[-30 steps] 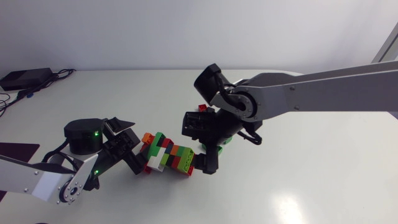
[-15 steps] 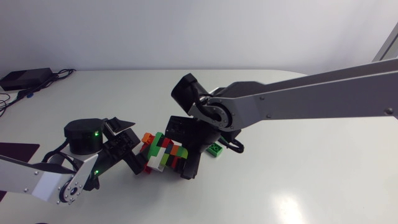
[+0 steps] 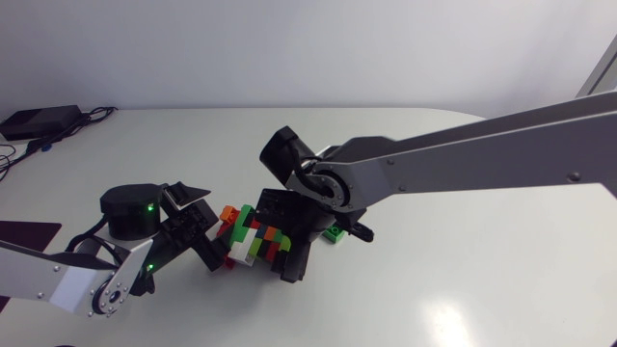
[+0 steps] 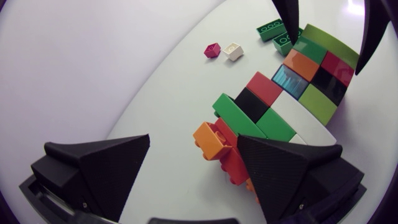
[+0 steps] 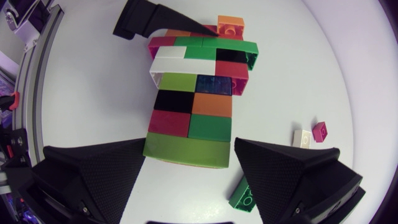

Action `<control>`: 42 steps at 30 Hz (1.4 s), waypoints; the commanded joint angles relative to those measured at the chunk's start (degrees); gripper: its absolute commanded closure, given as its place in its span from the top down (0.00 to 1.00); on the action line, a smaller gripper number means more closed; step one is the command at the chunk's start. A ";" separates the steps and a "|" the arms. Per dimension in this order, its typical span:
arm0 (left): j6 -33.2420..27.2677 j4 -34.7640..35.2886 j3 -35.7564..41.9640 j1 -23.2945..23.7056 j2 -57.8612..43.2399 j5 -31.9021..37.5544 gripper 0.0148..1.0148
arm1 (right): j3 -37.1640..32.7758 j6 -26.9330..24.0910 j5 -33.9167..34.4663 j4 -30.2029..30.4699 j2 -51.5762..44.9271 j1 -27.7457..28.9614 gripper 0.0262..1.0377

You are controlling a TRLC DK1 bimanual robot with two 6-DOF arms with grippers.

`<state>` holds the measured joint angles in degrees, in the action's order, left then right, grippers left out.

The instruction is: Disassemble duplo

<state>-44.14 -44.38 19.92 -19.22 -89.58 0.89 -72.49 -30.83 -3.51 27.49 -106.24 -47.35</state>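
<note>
While the duplo stack (image 3: 253, 241) lay flat on the worktop (image 3: 463, 289) between both arms, the left tool (image 4: 194, 142) was spread wide at its orange-and-red end, with just one finger against the bricks. The right tool (image 5: 189, 143) was wide too, straddling the lime-green end without gripping it. A loose green brick (image 3: 334, 232) sat just beside it, with a white brick (image 4: 234, 51) and magenta brick (image 4: 212, 50) further off.

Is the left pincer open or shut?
Open: on the left pincer the fingers stand wide apart, one well clear of the duplo block.
</note>
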 commanded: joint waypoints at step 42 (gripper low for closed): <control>-1.48 0.00 -0.67 -0.55 0.64 0.17 0.97 | 10.44 -17.60 -2.73 5.47 6.22 0.42 0.52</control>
<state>-44.14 -44.38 19.92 -19.64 -88.97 0.67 -64.71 -45.89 -6.07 30.59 -99.83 -47.22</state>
